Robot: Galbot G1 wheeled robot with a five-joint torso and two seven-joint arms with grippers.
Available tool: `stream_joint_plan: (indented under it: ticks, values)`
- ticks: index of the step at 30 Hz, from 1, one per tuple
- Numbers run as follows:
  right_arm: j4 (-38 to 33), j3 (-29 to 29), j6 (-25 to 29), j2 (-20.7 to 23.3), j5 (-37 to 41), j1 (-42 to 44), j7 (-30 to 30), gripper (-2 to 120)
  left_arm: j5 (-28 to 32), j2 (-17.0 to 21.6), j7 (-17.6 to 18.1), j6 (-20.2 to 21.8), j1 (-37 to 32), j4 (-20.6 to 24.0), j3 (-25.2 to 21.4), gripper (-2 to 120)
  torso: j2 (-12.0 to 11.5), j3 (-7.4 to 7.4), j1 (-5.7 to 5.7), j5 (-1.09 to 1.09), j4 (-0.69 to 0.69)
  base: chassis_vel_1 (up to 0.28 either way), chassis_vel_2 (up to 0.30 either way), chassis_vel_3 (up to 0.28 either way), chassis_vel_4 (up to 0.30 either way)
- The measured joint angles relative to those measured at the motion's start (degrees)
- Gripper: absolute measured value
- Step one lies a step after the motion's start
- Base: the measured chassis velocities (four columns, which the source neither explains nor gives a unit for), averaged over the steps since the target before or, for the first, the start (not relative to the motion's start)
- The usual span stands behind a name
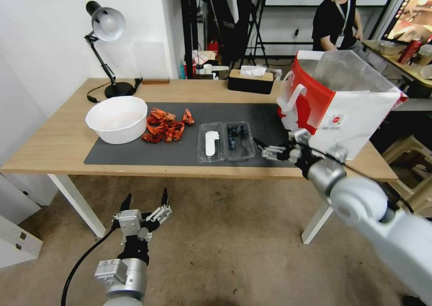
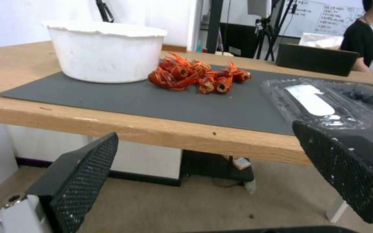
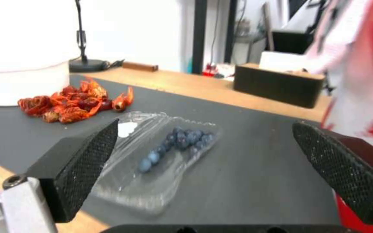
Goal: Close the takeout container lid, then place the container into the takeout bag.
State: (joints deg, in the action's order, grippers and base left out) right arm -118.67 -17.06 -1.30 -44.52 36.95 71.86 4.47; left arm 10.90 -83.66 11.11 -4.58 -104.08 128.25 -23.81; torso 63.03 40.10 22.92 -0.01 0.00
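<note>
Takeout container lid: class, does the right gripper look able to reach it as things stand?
Probably yes. The right gripper hovers open beside the takeout container, whose lid lies flat open on the far side, nothing between.

The right arm reaches forward and to the left from the lower right of the head view. Its right gripper (image 1: 263, 149) has the fingers (image 3: 83, 161) spread wide apart and holds nothing. The left arm is low, near the bottom. Its left gripper (image 1: 145, 201) points up, fingers (image 2: 76, 181) also apart.
</note>
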Motion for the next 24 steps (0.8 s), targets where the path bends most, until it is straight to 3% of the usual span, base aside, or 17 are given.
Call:
stream_joint_plan:
  ticks: [6, 7, 10, 13, 19, 24]
  values:
    - [-1.56, -8.6, 10.61, -9.76, -10.12, 14.02, -1.52, 100, -0.01, 0.24, -0.14, -0.25, 0.17, -0.64, 0.48, 100, 0.0, 0.0, 0.0, 0.01, -0.01, 0.0, 0.0, 0.0, 0.0]
    - [-1.56, -8.6, 10.61, -9.76, -10.12, 14.02, -1.52, 100, -0.01, 0.24, -0.14, -0.25, 0.17, -0.64, 0.48, 100, 0.0, 0.0, 0.0, 0.01, -0.01, 0.0, 0.0, 0.0, 0.0]
    - [-2.29, -12.18, 16.64, -16.06, -12.93, 21.95, -2.43, 100, 0.53, 0.78, -0.2, -0.24, 0.53, -0.83, 0.87, 100, 0.0, 0.0, 0.0, 0.01, -0.01, 0.0, 0.0, 0.0, 0.0]
    - [-2.11, -13.67, 20.8, -19.42, -13.03, 26.98, -3.03, 100, 1.49, 1.08, -0.33, 0.18, 0.73, -0.69, 1.36, 100, 0.0, 0.0, -0.01, -0.02, -0.03, 0.0, 0.0, 0.0, 0.0]
    - [-0.04, -13.57, 24.87, -21.62, -10.7, 29.69, -4.73, 100, 5.9, 0.98, -0.98, 1.43, -0.12, 1.66, 2.28, 100, 0.0, 0.0, -0.01, 0.0, 0.01, 0.0, 0.0, 0.0, 0.0]
    - [1.73, -12.94, 26.68, -21.82, -8.89, 30.56, -6.85, 100, 18.71, 2.77, 0.02, 4.84, 1.28, 5.94, 4.87, 100, -0.01, 0.0, -0.01, 0.01, 0.03, 0.0, 0.0, 0.0, 0.0]
